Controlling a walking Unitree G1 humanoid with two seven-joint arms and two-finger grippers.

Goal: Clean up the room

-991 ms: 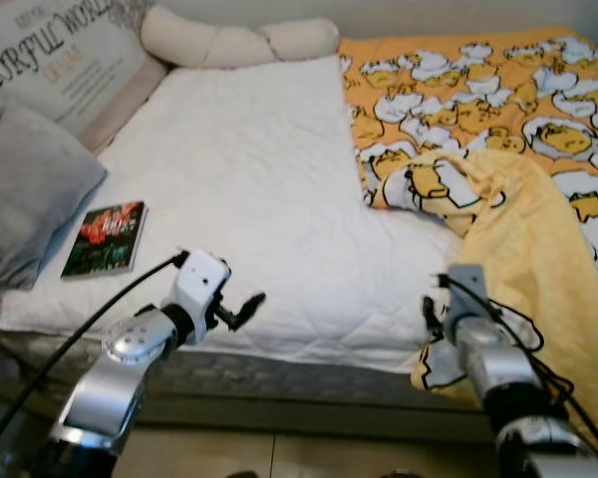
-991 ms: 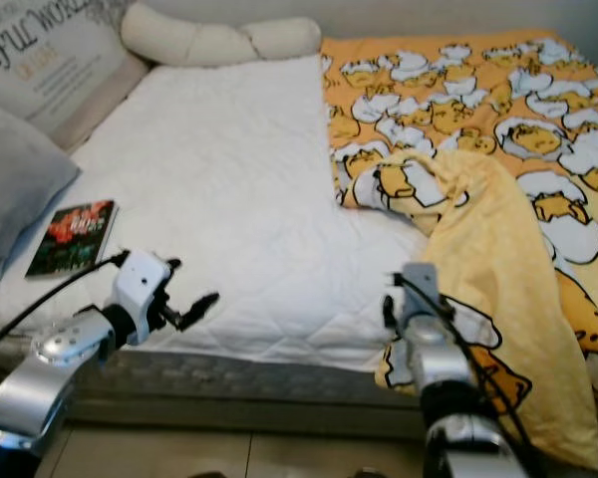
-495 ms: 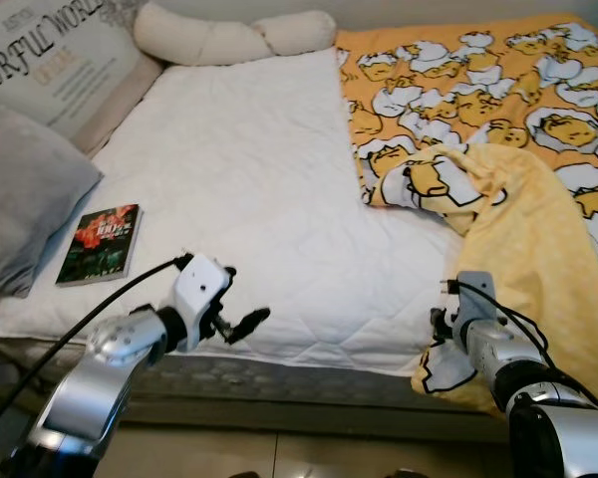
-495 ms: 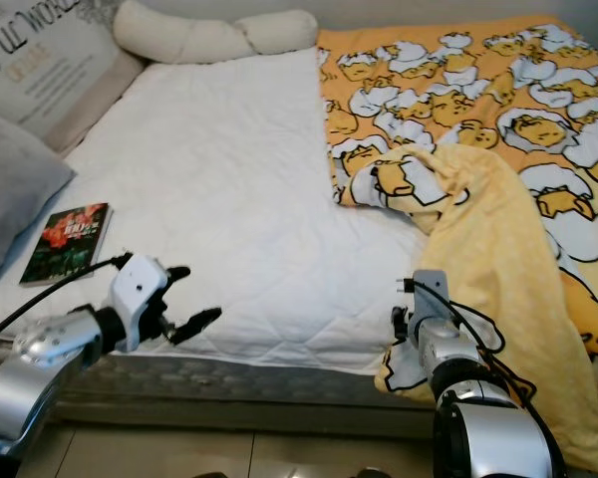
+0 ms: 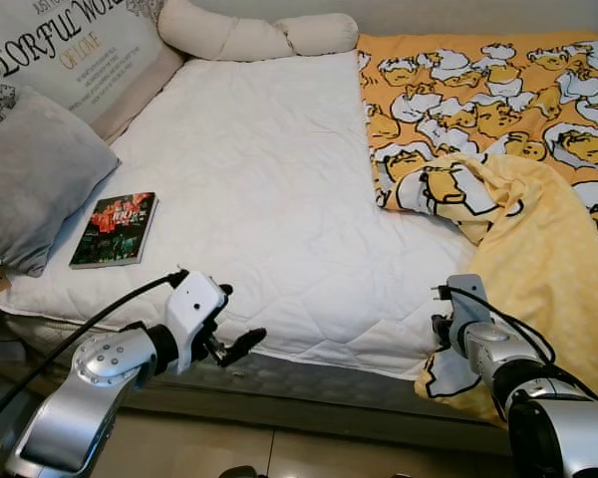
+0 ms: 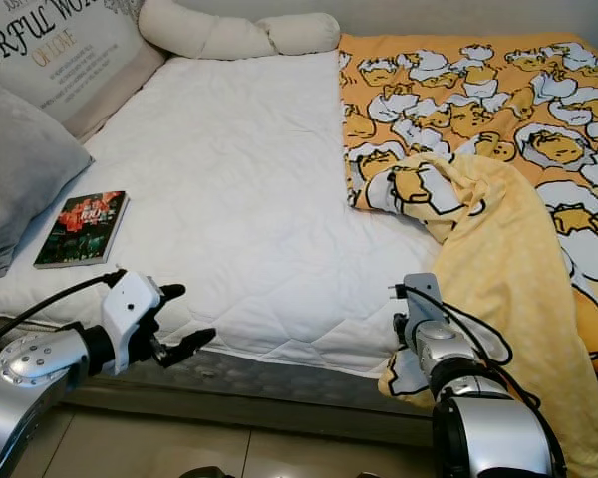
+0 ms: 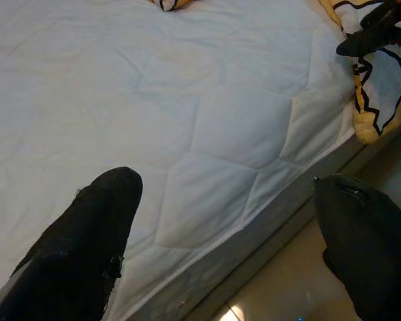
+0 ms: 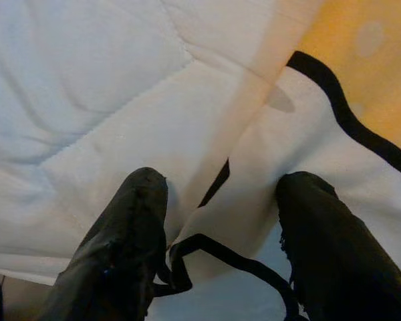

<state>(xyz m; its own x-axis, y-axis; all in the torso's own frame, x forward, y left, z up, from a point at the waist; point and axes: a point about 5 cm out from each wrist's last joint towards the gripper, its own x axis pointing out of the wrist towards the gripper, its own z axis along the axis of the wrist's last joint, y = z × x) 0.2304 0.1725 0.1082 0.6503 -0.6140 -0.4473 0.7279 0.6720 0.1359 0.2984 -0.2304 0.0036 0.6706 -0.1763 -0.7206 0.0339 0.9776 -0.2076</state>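
Observation:
A yellow blanket (image 5: 518,229) with a cartoon egg print covers the bed's right side, bunched up and hanging over the front edge. My right gripper (image 8: 220,234) is at that hanging corner (image 8: 254,180), open, with the fabric's black-lined edge between its fingers. My left gripper (image 5: 234,324) hovers open at the front edge of the white quilted mattress pad (image 5: 269,179), holding nothing. A dark book (image 5: 115,229) with a red cover picture lies flat on the pad at the left, well beyond the left gripper.
A grey pillow (image 5: 30,189) and a lettered cushion (image 5: 70,60) lean at the bed's left end. A cream bolster (image 5: 249,35) lies along the far edge. Tiled floor (image 5: 329,458) runs below the bed's front edge.
The camera has shifted. My left gripper has sunk slightly toward the bed's front edge, still open. My right arm has lowered onto the blanket's hanging corner.

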